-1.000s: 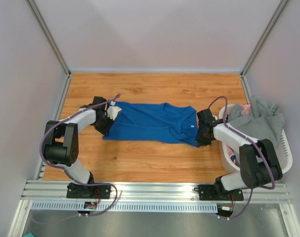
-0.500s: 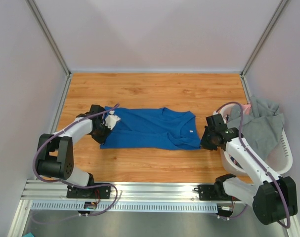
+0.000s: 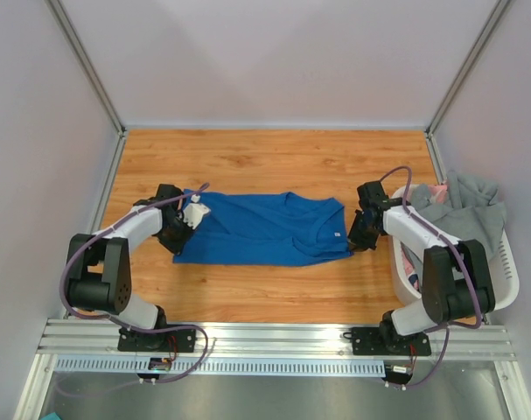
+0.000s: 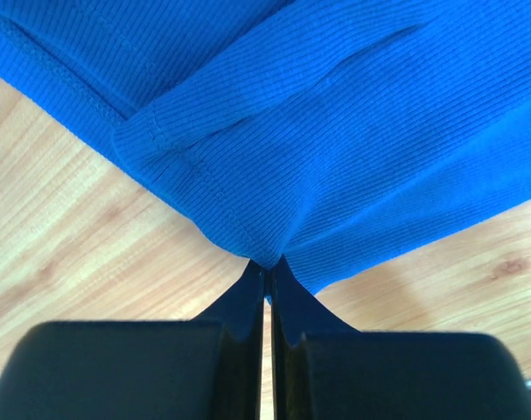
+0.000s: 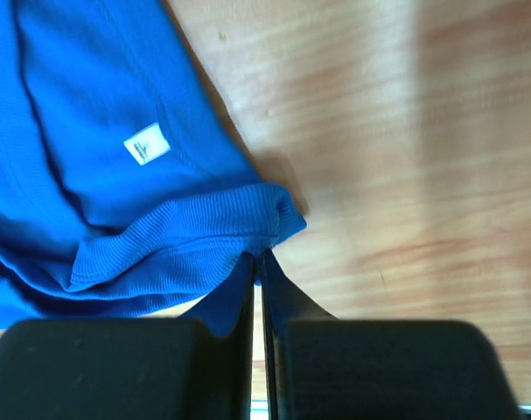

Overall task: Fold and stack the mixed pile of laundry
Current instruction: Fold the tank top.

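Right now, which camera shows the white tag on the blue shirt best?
The right wrist view: the tag sits large and unobstructed on the blue shirt. The top view shows it only as a tiny white speck near the shirt's right end. The left wrist view shows only blue cloth, no tag.

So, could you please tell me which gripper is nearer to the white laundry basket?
Right. The right gripper pinches the blue garment at its corner, right beside the basket. The left gripper holds the garment's opposite end, a full garment length away.
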You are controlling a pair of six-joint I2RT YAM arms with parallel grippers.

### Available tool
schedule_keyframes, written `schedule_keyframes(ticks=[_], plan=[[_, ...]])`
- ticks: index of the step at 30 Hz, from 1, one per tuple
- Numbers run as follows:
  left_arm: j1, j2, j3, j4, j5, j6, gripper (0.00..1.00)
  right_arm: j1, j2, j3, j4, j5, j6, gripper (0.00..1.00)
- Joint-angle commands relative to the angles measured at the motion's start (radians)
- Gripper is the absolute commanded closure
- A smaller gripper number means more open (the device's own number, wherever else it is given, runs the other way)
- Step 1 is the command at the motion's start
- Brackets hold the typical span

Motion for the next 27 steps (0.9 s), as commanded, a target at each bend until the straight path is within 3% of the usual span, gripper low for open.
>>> schedule_keyframes(ticks=[1, 4, 6, 8, 9, 12, 15, 21, 25, 27], plan=[[0.005, 0.017, 0.041, 0.021, -0.007, 0.025, 1.0, -0.015, 0.022, 0.061, 0.049, 0.011, 0.024, 0.99], [0.007, 0.025, 0.041, 0.032, -0.01, 0.028, 1.0, -0.016, 0.049, 0.07, 0.05, 0.045, 0.026, 0.94], [0.008, 0.026, 0.044, 0.032, -0.01, 0.028, 0.99, -0.019, 0.072, 0.067, 0.053, 0.045, 0.026, 0.81], [0.01, 0.02, 0.054, 0.014, -0.007, 0.027, 0.88, -0.019, 0.083, 0.066, 0.052, 0.045, 0.018, 0.67], [0.011, 0.015, 0.059, 0.004, 0.001, 0.027, 0.72, -0.018, 0.082, 0.067, 0.047, 0.045, 0.017, 0.64], [0.016, -0.026, 0.094, -0.055, 0.012, 0.034, 0.52, -0.015, 0.049, 0.093, 0.029, 0.045, 0.001, 0.6], [0.022, -0.078, 0.152, -0.132, 0.018, 0.053, 0.43, -0.007, -0.004, 0.163, -0.023, 0.087, -0.023, 0.57], [0.068, -0.069, 0.31, -0.184, 0.081, 0.03, 0.41, 0.051, -0.003, 0.366, -0.094, 0.122, -0.077, 0.51], [0.129, 0.05, 0.434, -0.117, 0.125, -0.07, 0.41, 0.063, 0.123, 0.538, -0.119, 0.105, -0.075, 0.47], [0.14, 0.133, 0.491, -0.083, 0.144, -0.131, 0.41, 0.083, 0.155, 0.552, -0.039, 0.023, -0.06, 0.47]])
